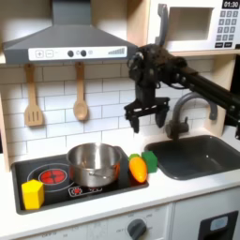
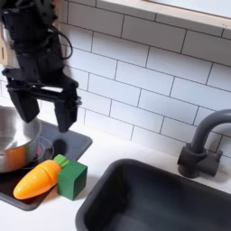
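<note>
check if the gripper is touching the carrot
Apart. In the second exterior view the gripper hangs open above the carrot, with stove and wall visible between them.

**Two cameras, one toy kitchen**

In the first exterior view we stand back in front of the counter [image 1: 178, 192], facing the tiled wall and taking in hood, stove [image 1: 56, 178] and sink [image 1: 192, 155]. In the second exterior view we sit much closer and lower, looking across the stove's right edge toward the faucet [image 2: 203, 149]. Both exterior views share the gripper [image 1: 148, 114] [image 2: 41, 99], carrot [image 1: 138, 169] [image 2: 41, 178] and sink's left rim.
</note>
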Tool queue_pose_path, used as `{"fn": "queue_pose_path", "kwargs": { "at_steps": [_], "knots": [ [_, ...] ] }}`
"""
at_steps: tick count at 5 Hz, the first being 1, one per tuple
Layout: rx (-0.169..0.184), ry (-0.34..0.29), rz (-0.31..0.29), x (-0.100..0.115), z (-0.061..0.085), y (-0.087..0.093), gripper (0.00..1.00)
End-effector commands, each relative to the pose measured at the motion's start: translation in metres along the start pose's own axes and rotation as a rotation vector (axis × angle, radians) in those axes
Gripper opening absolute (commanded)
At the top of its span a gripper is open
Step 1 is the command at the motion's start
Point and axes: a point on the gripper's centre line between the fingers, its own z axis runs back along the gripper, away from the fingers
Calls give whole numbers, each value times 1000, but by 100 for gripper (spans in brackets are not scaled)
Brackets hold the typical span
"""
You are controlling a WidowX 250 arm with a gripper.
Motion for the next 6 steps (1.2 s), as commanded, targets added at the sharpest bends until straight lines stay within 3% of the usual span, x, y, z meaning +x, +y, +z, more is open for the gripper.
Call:
{"fn": "queue_pose_path", "kwargs": {
  "at_steps": [1, 2, 4, 6],
  "knots": [
    [-61, -74, -37, 10, 9, -23, 100],
    [-72, -120, -15, 18, 9, -28, 100],
    [-77, -252, -19, 30, 41, -37, 100],
    [-119, -340, -46, 39, 65, -54, 100]
  ]
}}
